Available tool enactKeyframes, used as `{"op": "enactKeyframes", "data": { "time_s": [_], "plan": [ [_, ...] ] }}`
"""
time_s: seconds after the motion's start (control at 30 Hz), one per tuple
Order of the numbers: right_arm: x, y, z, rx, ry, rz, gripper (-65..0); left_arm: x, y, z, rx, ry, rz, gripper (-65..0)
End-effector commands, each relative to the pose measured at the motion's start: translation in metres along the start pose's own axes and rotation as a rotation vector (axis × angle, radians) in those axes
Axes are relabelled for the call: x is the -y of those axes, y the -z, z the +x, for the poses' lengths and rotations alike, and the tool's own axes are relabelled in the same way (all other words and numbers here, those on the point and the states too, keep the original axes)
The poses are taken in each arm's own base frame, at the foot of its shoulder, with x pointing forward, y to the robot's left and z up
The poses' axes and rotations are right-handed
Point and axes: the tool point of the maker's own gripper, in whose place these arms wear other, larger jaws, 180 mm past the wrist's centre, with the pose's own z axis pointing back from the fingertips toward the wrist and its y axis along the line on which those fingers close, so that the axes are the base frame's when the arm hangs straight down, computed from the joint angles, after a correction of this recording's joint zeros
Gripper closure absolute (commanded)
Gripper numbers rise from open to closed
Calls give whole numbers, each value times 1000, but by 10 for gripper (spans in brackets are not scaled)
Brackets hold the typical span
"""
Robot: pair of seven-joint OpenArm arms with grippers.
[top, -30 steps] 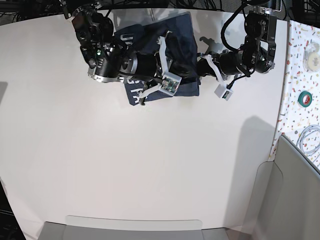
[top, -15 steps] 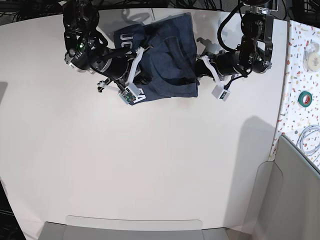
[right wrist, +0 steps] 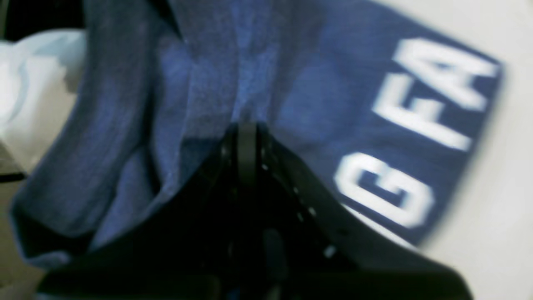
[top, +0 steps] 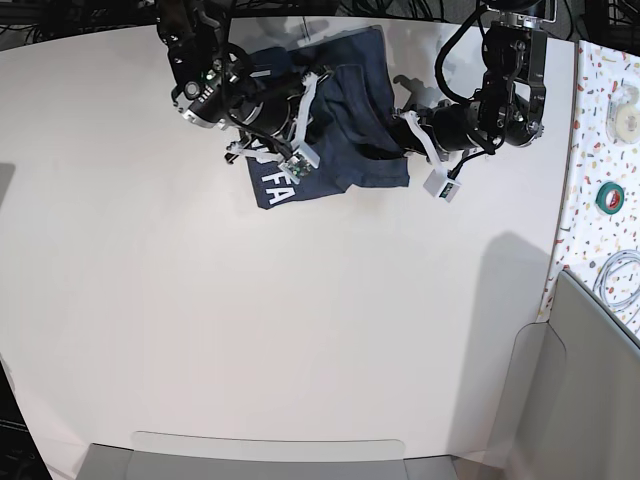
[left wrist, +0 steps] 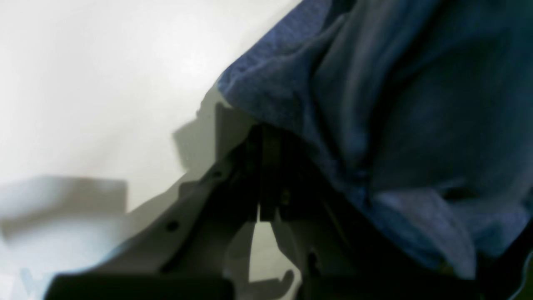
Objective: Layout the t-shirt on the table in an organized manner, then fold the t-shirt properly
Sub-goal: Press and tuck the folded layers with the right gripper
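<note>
The navy t-shirt [top: 360, 95] lies bunched and partly folded near the far edge of the white table [top: 250, 320], with the white letters "FA" [top: 278, 184] showing at its near-left corner. In the right wrist view my right gripper [right wrist: 246, 125] is shut, pinching a ridge of the t-shirt [right wrist: 316, 96] beside the lettering. In the left wrist view my left gripper [left wrist: 263, 132] is shut at the cloth's edge, with the t-shirt [left wrist: 395, 104] draped over its tips. Both arms [top: 215, 85] [top: 490, 110] flank the shirt.
A speckled surface [top: 598, 120] lies along the right side with a green tape roll [top: 610, 197] and a coiled white cable [top: 620, 280]. A grey panel [top: 590, 400] stands at the lower right. A grey tray edge [top: 270, 455] runs along the front.
The right arm swung left off the shirt's middle, then came back right, hiding much of the lettering. The left arm barely moved.
</note>
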Motion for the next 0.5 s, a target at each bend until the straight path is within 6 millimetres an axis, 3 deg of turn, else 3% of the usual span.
{"op": "enactKeyframes", "data": {
  "time_s": [0.0,0.23,0.47],
  "plan": [
    [-7,-1,13,44,-13,21,0,-8,-2,-8,-43,11,39,-1],
    [-8,-1,26,69,-54,32,0,-7,-1,-8,-44,12,39,-1],
    [-26,-2,47,114,-225,115,0,-7,-1,-8,-44,12,39,-1]
  ]
}}
